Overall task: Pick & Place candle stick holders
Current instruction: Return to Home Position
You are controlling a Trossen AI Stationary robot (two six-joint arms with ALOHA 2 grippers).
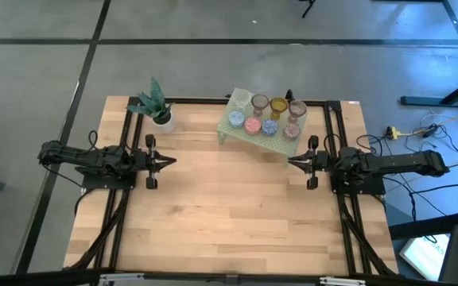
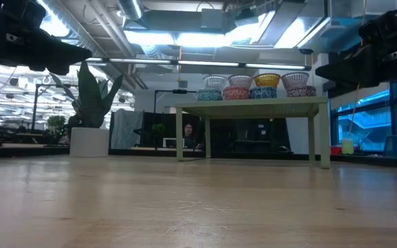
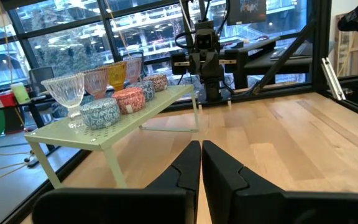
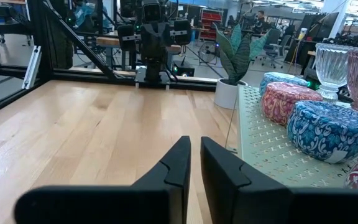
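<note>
Both my grippers are closed on nothing: the left gripper hangs well out to the left and front of the rack, and the right gripper is just in front of the rack's right end. The holders I can see stand on the rack, in a row along its back edge behind the tins. My worry is the right arm. It is so near the rack's front that a careless swing on the next move could knock it, and I judge those stemmed holders by the back edge would topple or roll off.
</note>
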